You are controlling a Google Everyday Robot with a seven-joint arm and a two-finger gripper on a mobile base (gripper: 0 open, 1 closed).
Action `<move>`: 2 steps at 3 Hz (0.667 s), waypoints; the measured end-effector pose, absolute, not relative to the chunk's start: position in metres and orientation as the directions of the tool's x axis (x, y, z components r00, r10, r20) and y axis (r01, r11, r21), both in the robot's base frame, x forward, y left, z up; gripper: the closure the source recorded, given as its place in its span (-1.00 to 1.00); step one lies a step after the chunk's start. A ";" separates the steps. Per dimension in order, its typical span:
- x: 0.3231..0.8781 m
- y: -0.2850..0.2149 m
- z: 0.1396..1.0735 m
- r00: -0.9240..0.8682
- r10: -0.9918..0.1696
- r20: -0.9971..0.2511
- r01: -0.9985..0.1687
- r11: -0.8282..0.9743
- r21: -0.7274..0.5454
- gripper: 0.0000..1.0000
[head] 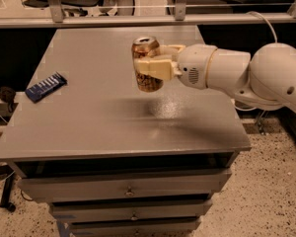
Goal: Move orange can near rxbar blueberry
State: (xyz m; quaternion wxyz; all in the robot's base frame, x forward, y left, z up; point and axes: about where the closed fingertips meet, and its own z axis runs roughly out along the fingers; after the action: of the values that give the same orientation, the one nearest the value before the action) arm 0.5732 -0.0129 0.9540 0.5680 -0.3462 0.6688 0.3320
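The orange can [147, 78] is a shiny orange-gold drink can with a silver top, held upright above the middle of the grey table [89, 127]. My gripper [149, 65] reaches in from the right and is shut on the can, its cream fingers [155, 68] wrapped around the can's middle. The can hangs clear of the tabletop, with its shadow below it. The rxbar blueberry [46, 86] is a flat dark-blue wrapped bar with white stripes, lying near the table's left edge, well to the left of the can.
My white arm [246, 75] stretches across the table's right side. The table has drawers [128, 189] in front. Chairs and a metal railing [118, 6] stand behind the table's far edge.
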 end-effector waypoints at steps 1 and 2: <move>0.573 -0.013 0.954 -0.115 -0.086 -0.990 -0.840 0.540 0.051 1.00; 0.574 -0.007 0.956 -0.095 -0.082 -0.992 -0.845 0.534 0.037 1.00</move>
State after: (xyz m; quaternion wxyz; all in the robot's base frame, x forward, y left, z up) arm 0.5743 -0.0067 0.9563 0.5740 -0.3505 0.6614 0.3320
